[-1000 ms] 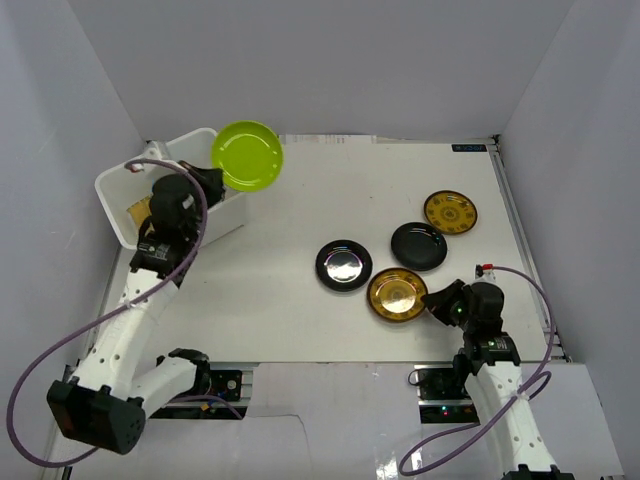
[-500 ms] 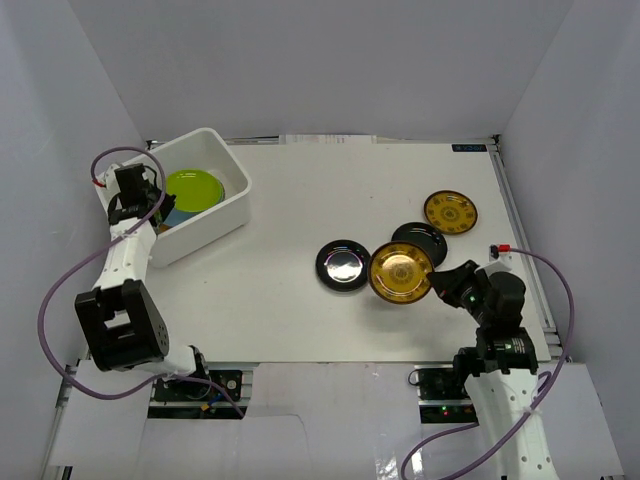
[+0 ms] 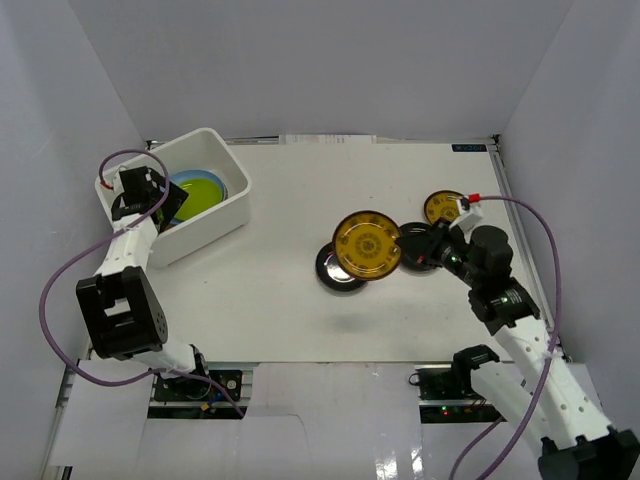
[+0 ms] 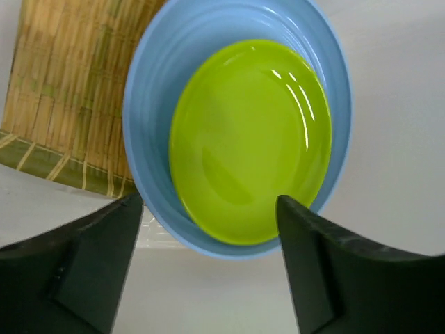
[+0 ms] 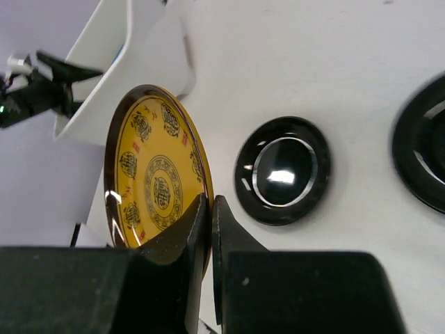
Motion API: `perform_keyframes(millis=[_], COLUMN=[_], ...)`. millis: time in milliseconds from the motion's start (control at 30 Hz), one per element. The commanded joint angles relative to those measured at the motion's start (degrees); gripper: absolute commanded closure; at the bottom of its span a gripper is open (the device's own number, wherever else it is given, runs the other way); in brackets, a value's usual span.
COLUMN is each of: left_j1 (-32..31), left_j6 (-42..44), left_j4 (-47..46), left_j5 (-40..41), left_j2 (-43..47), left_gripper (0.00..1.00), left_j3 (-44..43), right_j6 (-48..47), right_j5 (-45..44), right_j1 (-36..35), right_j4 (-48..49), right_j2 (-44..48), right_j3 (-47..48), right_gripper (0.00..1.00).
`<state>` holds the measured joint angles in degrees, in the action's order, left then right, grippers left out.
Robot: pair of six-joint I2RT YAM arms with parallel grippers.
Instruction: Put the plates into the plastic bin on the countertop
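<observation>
The white plastic bin (image 3: 218,222) stands at the back left of the countertop (image 3: 290,310). In it a lime green plate (image 4: 250,139) lies inside a light blue plate (image 4: 156,83), beside a woven straw plate (image 4: 69,90). My left gripper (image 4: 208,229) hangs open just over them, holding nothing; from above the left gripper (image 3: 172,203) is inside the bin. My right gripper (image 5: 211,209) is shut on the rim of a gold-patterned plate (image 3: 367,244), held tilted in the air. Below it sits a glossy black plate (image 5: 281,170).
A second black plate (image 3: 425,243) and another gold-patterned plate (image 3: 443,207) lie at the right, partly behind my right arm. White walls close in the table on the left, back and right. The bin (image 5: 125,62) shows far off in the right wrist view.
My left gripper carried the lime green plate into the bin and opened, leaving it on the blue plate. My right arm lifted the gold-patterned plate and swung it up and leftward.
</observation>
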<state>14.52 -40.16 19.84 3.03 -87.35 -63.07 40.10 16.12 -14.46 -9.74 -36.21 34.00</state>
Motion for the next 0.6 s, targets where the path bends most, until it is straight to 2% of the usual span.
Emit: perform_keyframes(millis=[0,33,100,167,300,433,567], left_j1=[0.2,0.2,0.2,-0.2,-1.4,-1.7,-3.6], left_j6=[0.0,0.0,-0.8,-1.4,-1.5,-2.1,-3.1], left_j4=[-1.5,-2.2,-3.5,-5.4,-6.2,-10.5,-11.8], left_j5=[-2.9,-6.5,-10.7,-17.6,-20.9,-24.5,-37.2], left_j2=[6.0,7.2,10.9,13.9,22.5,36.0,38.7], left_gripper=[0.07,0.03,0.02,0.02,0.02,0.02,0.02], left_j3=[-2.1,-2.2,-2.1,-1.7,0.1,4.6,3.6], right_j6=[-3.0,-3.7,-5.8,-7.0,-9.3,-11.7,-13.2], right_j5=[-7.7,-10.9,-13.3,-14.5,-18.0,-19.5,-19.6], right_j1=[-11.5,-16.3,-20.7,-22.6,-27.9,-31.2,-32.6], right_j4=[10.2,11.3,13.4,14.2,15.4,13.5,13.3], right_j2=[-9.1,-11.8,-20.1,-28.6,-42.2,-56.6,-73.1], right_j3=[8.9,12.8,17.1,24.7,38.4,54.5,71.8], right_gripper=[0.92,0.92,0.92,0.92,0.92,0.92,0.92])
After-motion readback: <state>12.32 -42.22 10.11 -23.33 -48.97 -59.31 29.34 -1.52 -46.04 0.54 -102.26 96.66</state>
